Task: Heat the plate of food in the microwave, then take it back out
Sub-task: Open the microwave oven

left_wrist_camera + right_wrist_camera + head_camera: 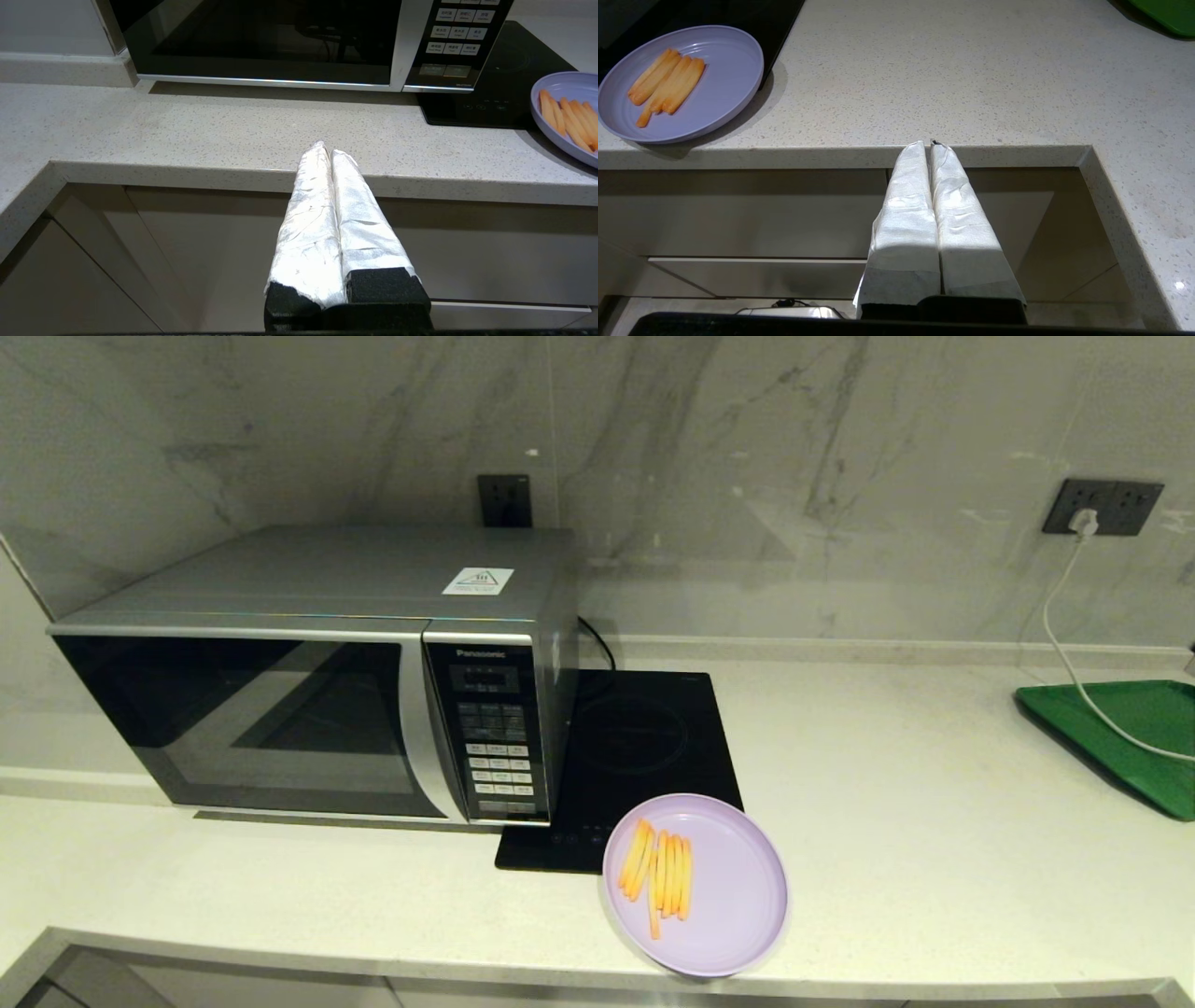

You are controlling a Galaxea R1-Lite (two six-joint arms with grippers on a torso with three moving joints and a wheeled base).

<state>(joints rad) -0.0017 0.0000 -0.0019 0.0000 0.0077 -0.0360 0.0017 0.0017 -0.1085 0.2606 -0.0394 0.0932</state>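
Left gripper (326, 148): two long tapered fingers (308, 224) wrapped in crinkled white tape, black foam at base. Right gripper (927, 145): same white wrap.

- Left gripper (328, 148): both fingers pressed together along their whole length, tips meeting, nothing between them. Fingers wrapped in a white, crinkled covering; black pads show at their base.
- Left gripper position: held low at the near side of the scene, on the left, fingers pointing toward the far side. Tips touch nothing.
- Right gripper (928, 145): fingers likewise closed flat against each other, nothing held. Same white wrapping, with a dark mount at the base.
- Right gripper position: low at the near side, on the right, pointing toward the far side. Tips free of contact.
- Head view: neither arm nor gripper appears in it.
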